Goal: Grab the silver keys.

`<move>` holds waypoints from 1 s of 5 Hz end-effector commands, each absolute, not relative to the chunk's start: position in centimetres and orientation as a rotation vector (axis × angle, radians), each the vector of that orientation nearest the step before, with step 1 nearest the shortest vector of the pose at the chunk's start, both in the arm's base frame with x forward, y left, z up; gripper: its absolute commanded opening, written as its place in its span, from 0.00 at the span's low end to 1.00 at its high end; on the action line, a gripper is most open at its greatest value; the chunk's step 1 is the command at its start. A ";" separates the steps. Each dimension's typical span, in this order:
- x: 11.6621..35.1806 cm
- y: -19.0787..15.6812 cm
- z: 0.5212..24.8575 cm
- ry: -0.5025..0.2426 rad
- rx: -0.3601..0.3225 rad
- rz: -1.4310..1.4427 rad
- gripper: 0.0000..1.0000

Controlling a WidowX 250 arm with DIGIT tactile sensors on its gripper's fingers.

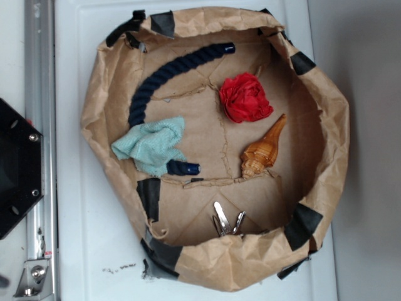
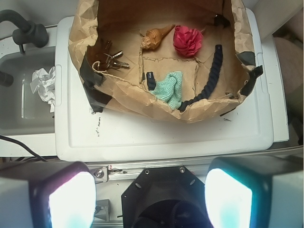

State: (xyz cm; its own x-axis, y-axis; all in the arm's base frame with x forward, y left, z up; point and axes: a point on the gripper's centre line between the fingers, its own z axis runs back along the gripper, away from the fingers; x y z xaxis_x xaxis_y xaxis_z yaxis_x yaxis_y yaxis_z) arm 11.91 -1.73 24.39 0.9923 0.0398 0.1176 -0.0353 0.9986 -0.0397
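My pincer [image 2: 150, 190] is wide apart and holds nothing. The silver keys [image 1: 225, 221] lie inside the paper bowl [image 1: 332, 125], near its wall, a bit away from the orange shell [image 1: 263, 152].

The gripper [image 2: 150, 199] shows two blocky grey fingers [image 2: 47, 194] whose inner pads glow white with cyan and pink fringes, flanking a black octagonal housing [image 2: 159, 199] with small silver screws.
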 end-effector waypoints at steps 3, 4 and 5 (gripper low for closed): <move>20.0 -1.6 22.7 -0.222 0.029 0.050 1.00; 23.4 -1.8 19.4 -0.288 0.034 -0.151 1.00; 25.4 -0.2 16.0 -0.273 0.018 -0.263 1.00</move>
